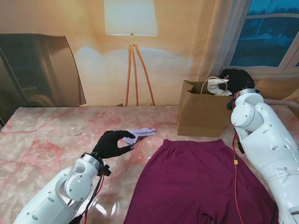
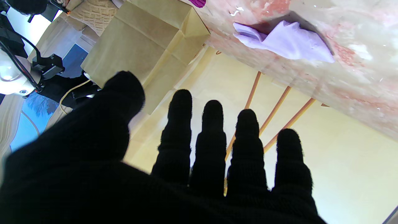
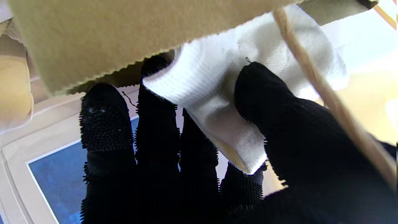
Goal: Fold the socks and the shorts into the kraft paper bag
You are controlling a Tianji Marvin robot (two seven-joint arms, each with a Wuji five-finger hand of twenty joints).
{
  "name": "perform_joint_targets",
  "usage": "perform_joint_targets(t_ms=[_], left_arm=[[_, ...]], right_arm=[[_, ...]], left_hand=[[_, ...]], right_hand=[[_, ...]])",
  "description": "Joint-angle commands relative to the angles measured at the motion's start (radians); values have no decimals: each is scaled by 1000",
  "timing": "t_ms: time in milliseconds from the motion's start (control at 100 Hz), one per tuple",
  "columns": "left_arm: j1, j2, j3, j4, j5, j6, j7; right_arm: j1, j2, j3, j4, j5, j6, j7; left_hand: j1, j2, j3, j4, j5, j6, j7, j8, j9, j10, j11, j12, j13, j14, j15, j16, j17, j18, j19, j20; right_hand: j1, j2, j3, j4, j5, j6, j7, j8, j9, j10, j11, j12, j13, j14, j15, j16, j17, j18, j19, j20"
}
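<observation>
Maroon shorts (image 1: 196, 182) lie spread flat on the marble table (image 1: 42, 144), nearer to me and right of centre. A lilac sock (image 1: 142, 133) (image 2: 286, 40) lies crumpled just beyond my left hand (image 1: 112, 143) (image 2: 174, 161), which hovers open, its fingers apart and touching nothing. The kraft paper bag (image 1: 202, 114) (image 2: 136, 46) stands upright at the far right. My right hand (image 1: 237, 80) (image 3: 199, 149) is at the bag's mouth, opening to let go of a white sock (image 1: 217, 87) (image 3: 236, 93) between thumb and fingers beside the bag's rim (image 3: 102, 37) and rope handle (image 3: 323, 90).
A floor lamp (image 1: 131, 28) on a tripod stands behind the table against the printed backdrop. A dark panel (image 1: 37, 70) leans at the far left. The window (image 1: 268, 32) is at the far right. A beige cushion (image 1: 280, 88) sits behind the bag.
</observation>
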Motion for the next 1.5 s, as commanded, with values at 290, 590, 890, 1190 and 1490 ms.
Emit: perform_joint_targets(t_ms=[290,590,890,1190,1490], left_arm=[[-4,3,0,7,-2,-7,-2],[-7,3,1,11,-4,-9,-1],[-9,3,3,13,-5,-11,-4],[-9,4,-5,11,2,-8,-5],[-14,6,-6,14,8,-12,-7]], right_arm=[[-9,7,9,-28,-13,-2,30],[-33,17,34,-80,-34,4,74],[-59,21,61,-115,-49,9,77],[-151,39,155,-242,-108,7,125],[-317,56,286,-423,-174,-28,189]], left_hand=[[-24,6,-7,66,-12,-4,-13,-2,-22,5,-23,-12,-30,-36,-24,-3,-10,1,-9,7],[-22,6,-4,65,-12,-5,-12,-2,-23,7,-23,-13,-30,-36,-23,-3,-9,1,-11,8],[-23,6,-3,64,-13,-3,-12,-2,-26,7,-23,-13,-32,-35,-24,-3,-9,1,-13,8],[-23,7,-4,64,-15,-2,-14,-3,-25,6,-23,-14,-32,-36,-24,-3,-10,1,-15,8],[-23,14,-4,69,-17,-2,-17,-4,-29,7,-25,-14,-34,-35,-26,-4,-10,1,-17,8]], right_hand=[[-101,17,21,107,-99,95,-239,123,-207,-18,9,-27,-162,-1,-117,-15,-122,0,-60,72],[-149,20,-7,97,-195,131,-320,108,-362,-19,-63,-49,-315,-9,-189,-37,-251,0,-111,89],[-178,79,-29,98,-212,147,-343,97,-404,-13,-85,-55,-383,-9,-217,-48,-352,6,-207,106],[-189,112,-42,103,-221,155,-352,94,-409,-8,-93,-59,-397,-4,-223,-54,-378,1,-257,113],[-214,148,-66,111,-229,159,-378,88,-418,-6,-130,-75,-436,-14,-269,-86,-442,-27,-365,96]])
